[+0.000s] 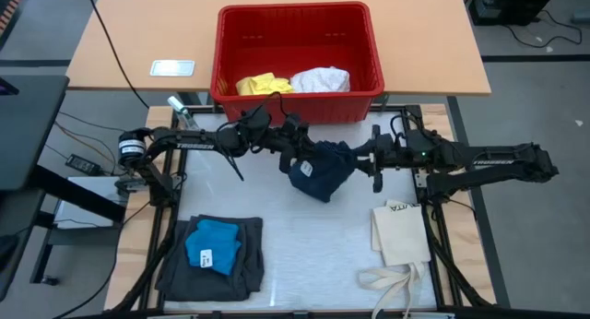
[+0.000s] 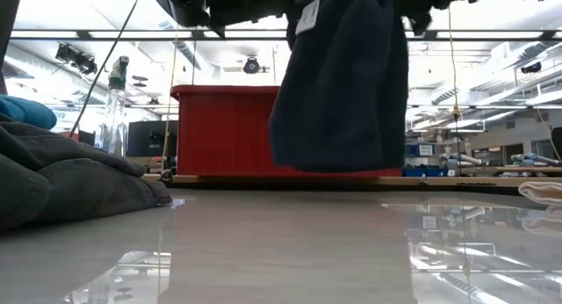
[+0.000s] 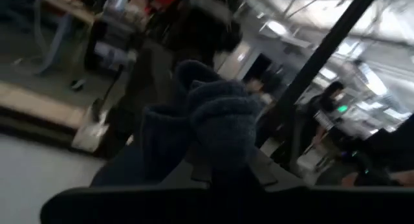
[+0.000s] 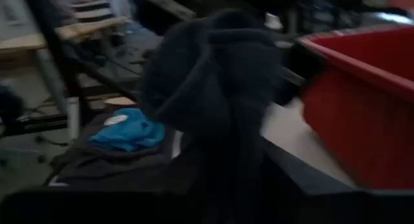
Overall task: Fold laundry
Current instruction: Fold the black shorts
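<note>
A navy garment with a white tag hangs in mid-air between my two grippers, over the middle of the table and in front of the red basket. My left gripper reaches in level from the table's left and is shut on the garment's top. My right gripper reaches in level from the right, against the garment's other side. It is opening and does not grip the cloth. The low view shows the garment hanging clear of the tabletop. My left gripper pinches a bunched fold of the navy garment's upper part between its two fingers. The fingers come level from the table's left. Several layers are gathered there. The garment hangs slack below the fingers, clear of the table.
A yellow cloth and a white cloth lie in the red basket. Folded dark grey shorts lie at the near left with a bright blue cloth on top. A cream tote bag lies near right. A bottle stands at the far left.
</note>
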